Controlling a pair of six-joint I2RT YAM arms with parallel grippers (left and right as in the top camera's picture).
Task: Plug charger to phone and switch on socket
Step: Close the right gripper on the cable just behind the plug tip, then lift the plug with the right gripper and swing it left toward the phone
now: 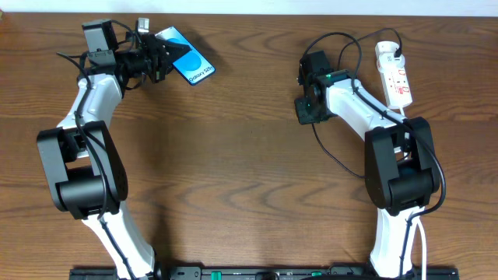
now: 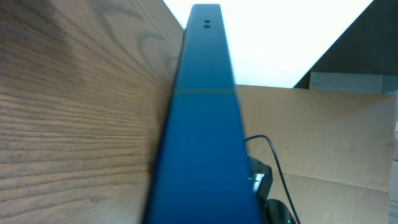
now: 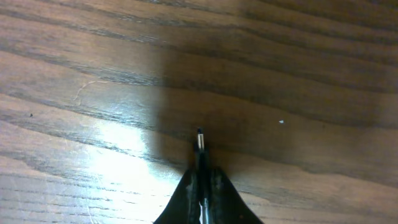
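The left gripper [image 1: 166, 59] has its jaws clamped shut on one end of the phone [image 1: 192, 66], whose blue-cyan screen with dark lettering along a short edge juts out ahead of the fingertips at a slant over the wooden table [image 1: 233, 171]. From the left wrist camera, the phone [image 2: 202, 124] is seen edge-on, a narrow blue band running straight out from between the jaws up the middle of the frame, with two small holes near its far end. The fingers themselves are out of that camera's sight, and whether the phone touches the table cannot be told. Across the table the right gripper [image 1: 304, 110] is pinched closed on the charger [image 1: 334, 159], whose thin black cable trails out behind the jaws, bows toward the arm's base and loops back up past the wrist. In the right wrist view the dark fingers [image 3: 214, 196] of the right gripper [image 3: 200, 180] meet in a point, and the connector tip [image 3: 199, 138] pokes out just beyond them, aimed down at the wood grain with a shadow around it. The socket [image 1: 394, 75], a white strip with red switch markings, lies well behind and to the side of the right jaws, beside that arm's forearm, with the black cable curling around its far end. The phone and the connector tip are well apart, with a wide stretch of table between the two sets of jaws.
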